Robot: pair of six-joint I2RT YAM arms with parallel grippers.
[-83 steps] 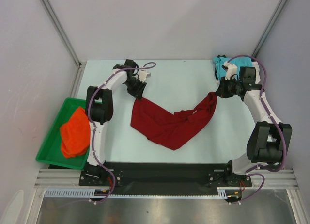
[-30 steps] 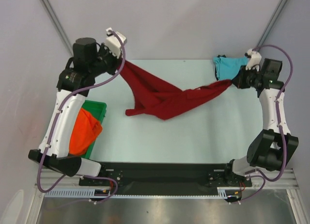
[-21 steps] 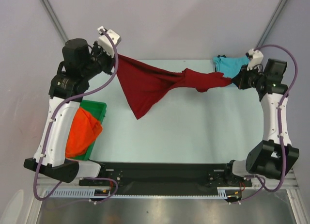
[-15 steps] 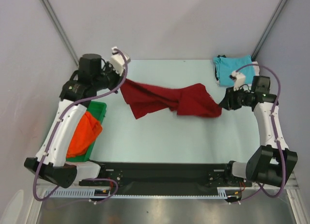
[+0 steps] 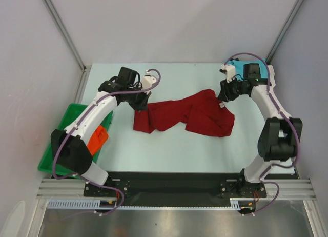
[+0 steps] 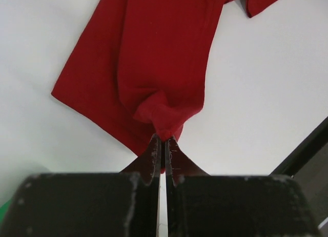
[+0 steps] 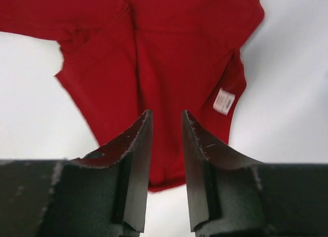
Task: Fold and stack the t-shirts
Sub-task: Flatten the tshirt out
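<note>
Red t-shirt pinched in left gripper; right gripper parted.

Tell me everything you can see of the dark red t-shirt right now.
The dark red t-shirt is soft plain cloth, lying crumpled and unfolded across the middle of the table, creased, with layers overlapping. A small white label shows near one edge. The left gripper pinches a bunched edge at its left end; the right gripper hovers open over its right end, not holding it.
</note>
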